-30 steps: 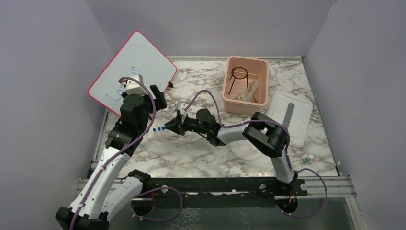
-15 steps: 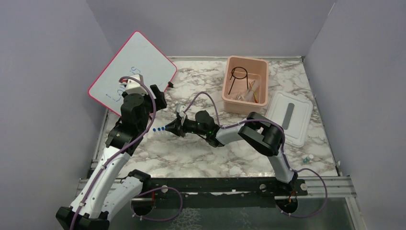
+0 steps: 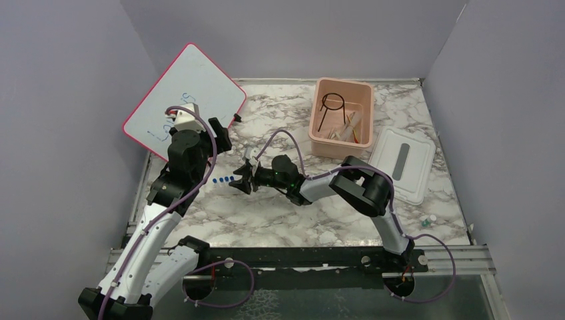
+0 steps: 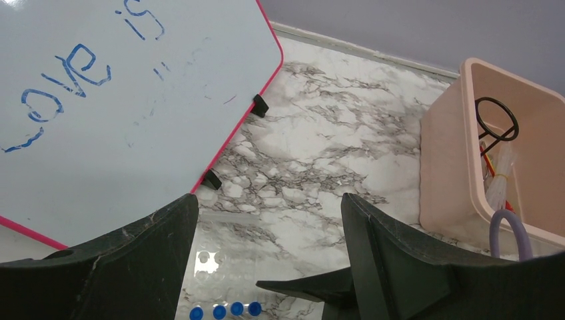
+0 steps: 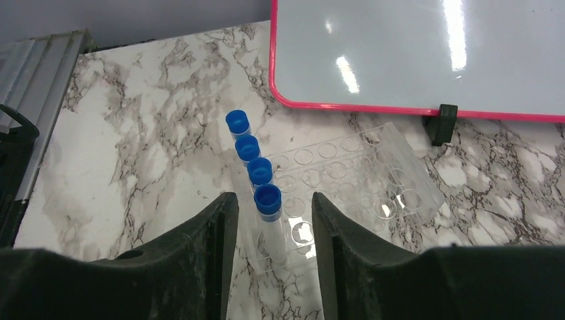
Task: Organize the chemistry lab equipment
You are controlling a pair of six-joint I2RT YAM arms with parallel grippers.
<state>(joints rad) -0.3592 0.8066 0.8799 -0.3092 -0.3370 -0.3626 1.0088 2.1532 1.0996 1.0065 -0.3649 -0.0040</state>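
Several blue-capped vials (image 5: 248,148) stand in a row in a clear rack (image 5: 353,175) on the marble table, left of centre (image 3: 222,179). My right gripper (image 5: 273,197) is open and straddles the nearest vial (image 5: 268,199), with a gap on each side. My left gripper (image 4: 268,200) hangs open and empty above the rack, near the whiteboard's lower edge. The black wire ring stand (image 3: 331,103), a red-yellow rod (image 4: 496,179) and clear tubes lie inside the pink tub (image 3: 318,90).
The pink-rimmed whiteboard (image 3: 183,100) leans at the back left, its black feet on the table. The tub's white lid (image 3: 402,163) lies right of the tub. Two tiny items (image 3: 426,219) sit near the right edge. Grey walls enclose the table.
The right gripper's jaws have spread apart around the nearest vial, and the gripper has moved slightly down. The left arm has not moved.
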